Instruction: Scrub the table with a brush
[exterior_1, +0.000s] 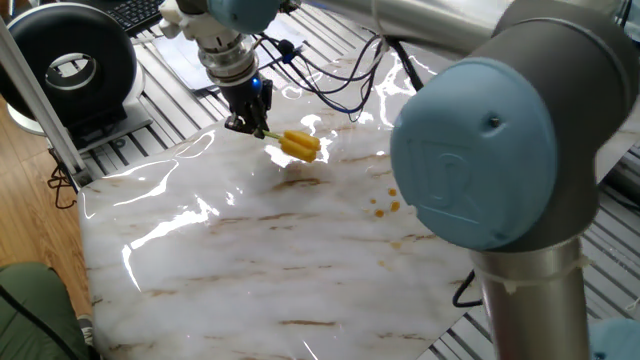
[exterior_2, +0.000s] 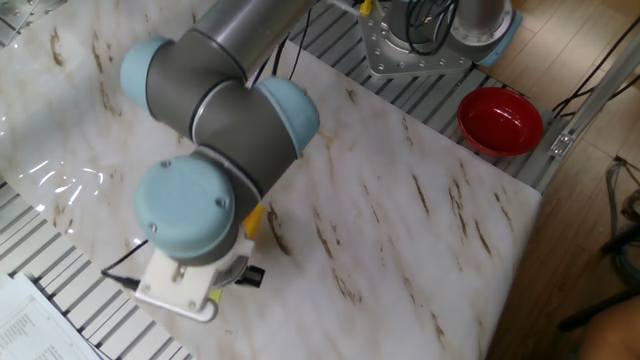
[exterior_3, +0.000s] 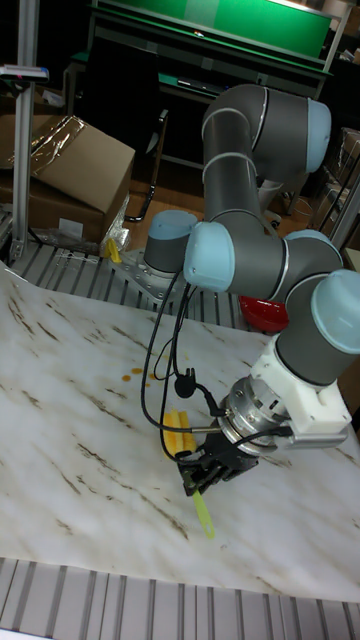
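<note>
The brush (exterior_1: 299, 146) lies low over the white marble table (exterior_1: 300, 260), its chunky yellow head toward the slab's middle. My gripper (exterior_1: 248, 123) is shut on its thin handle near the slab's far edge. In the tall fixed view the gripper (exterior_3: 205, 474) holds the stick with the yellow head (exterior_3: 178, 434) on one side and the pale green handle end (exterior_3: 204, 518) sticking out the other. The arm hides the gripper in the other fixed view; only a bit of the yellow brush (exterior_2: 255, 220) shows. Small orange stains (exterior_1: 382, 207) sit right of the brush.
A black round device (exterior_1: 70, 65) and loose cables (exterior_1: 330, 85) lie on the grey slatted frame (exterior_1: 160, 75) behind the slab. A red bowl (exterior_2: 500, 120) sits past the table's corner. A cardboard box (exterior_3: 70, 165) stands beyond the frame. The arm's large elbow (exterior_1: 490, 150) fills the right foreground.
</note>
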